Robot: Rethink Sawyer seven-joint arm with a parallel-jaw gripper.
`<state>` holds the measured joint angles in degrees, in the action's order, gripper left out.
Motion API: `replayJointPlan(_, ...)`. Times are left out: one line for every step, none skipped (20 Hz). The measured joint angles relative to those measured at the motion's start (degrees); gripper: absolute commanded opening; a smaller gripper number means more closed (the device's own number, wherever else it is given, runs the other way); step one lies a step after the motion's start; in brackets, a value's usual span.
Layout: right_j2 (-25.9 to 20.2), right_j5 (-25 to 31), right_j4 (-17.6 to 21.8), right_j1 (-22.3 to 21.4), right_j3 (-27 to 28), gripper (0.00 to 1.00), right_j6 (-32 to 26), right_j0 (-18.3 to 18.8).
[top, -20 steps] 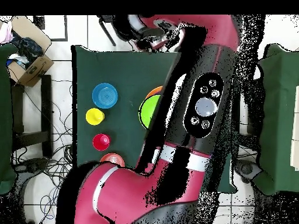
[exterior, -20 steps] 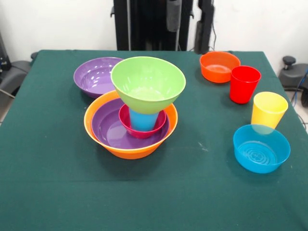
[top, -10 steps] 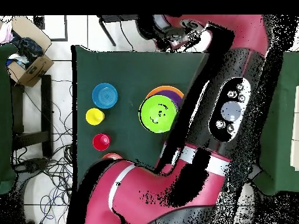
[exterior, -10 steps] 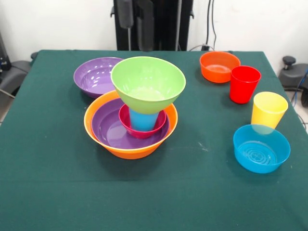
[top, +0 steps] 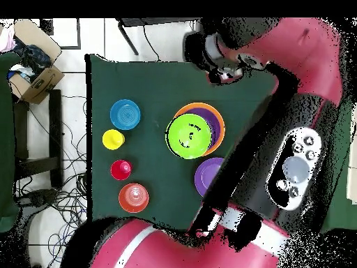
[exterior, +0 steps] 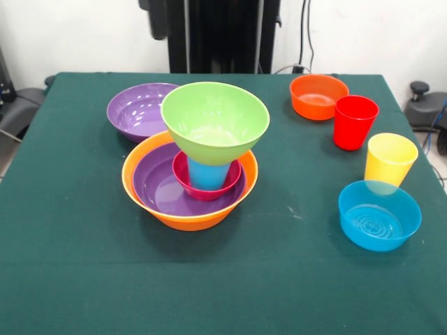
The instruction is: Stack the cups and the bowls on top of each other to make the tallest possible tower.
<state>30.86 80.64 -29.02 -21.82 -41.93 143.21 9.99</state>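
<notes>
The tower (exterior: 190, 183) stands left of the table's centre: a large orange bowl holds a purple bowl, a small pink-red bowl and a blue cup (exterior: 208, 173), with the lime green bowl (exterior: 215, 120) on top. A second purple bowl (exterior: 138, 109) sits behind it. To the right are the small orange bowl (exterior: 318, 96), red cup (exterior: 354, 122), yellow cup (exterior: 390, 159) and small blue bowl (exterior: 379, 215). In the overhead view my gripper (top: 222, 67) hangs high above the table edge beyond the tower (top: 190, 135), holding nothing that I can see.
The green-covered table (exterior: 84, 272) has bare cloth along its front. In the overhead view the red arm (top: 300, 139) covers the table's right part. A cardboard box (top: 33, 73) and cables lie on the floor to the left.
In the overhead view the arm has swung to the right, uncovering the tower and the second purple bowl. A dark arm part at the front view's top edge slid left. No cup or bowl moved.
</notes>
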Motion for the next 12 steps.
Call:
replayJointPlan(-0.1,-1.6,0.5,-1.3,-2.6,1.00,-0.2,-0.1)
replayJointPlan(-0.3,-3.4,1.2,-2.8,-5.6,1.00,-0.6,-0.2)
replayJointPlan(-0.4,-4.9,1.8,-4.0,-7.9,1.00,-1.2,-0.1)
replayJointPlan(-0.6,-6.3,2.3,-5.2,-10.2,1.00,-1.7,-0.1)
replayJointPlan(-0.7,-7.4,2.7,-6.1,-12.0,1.00,-2.3,0.0)
replayJointPlan(-0.8,-8.5,3.2,-7.0,-13.7,1.00,-2.9,0.1)
replayJointPlan(-1.1,-10.0,3.8,-8.2,-16.2,1.00,-4.0,0.3)
replayJointPlan(-1.2,-10.7,4.1,-8.9,-17.3,1.00,-4.6,0.4)
replayJointPlan(-1.5,-12.3,4.9,-10.3,-20.1,1.00,-5.9,0.7)
replayJointPlan(-1.7,-13.1,5.1,-10.9,-21.2,1.00,-6.5,0.8)
replayJointPlan(-1.9,-14.0,5.4,-11.6,-22.7,1.00,-7.3,1.0)
replayJointPlan(-2.2,-15.3,6.1,-12.6,-24.7,1.00,-8.4,1.3)
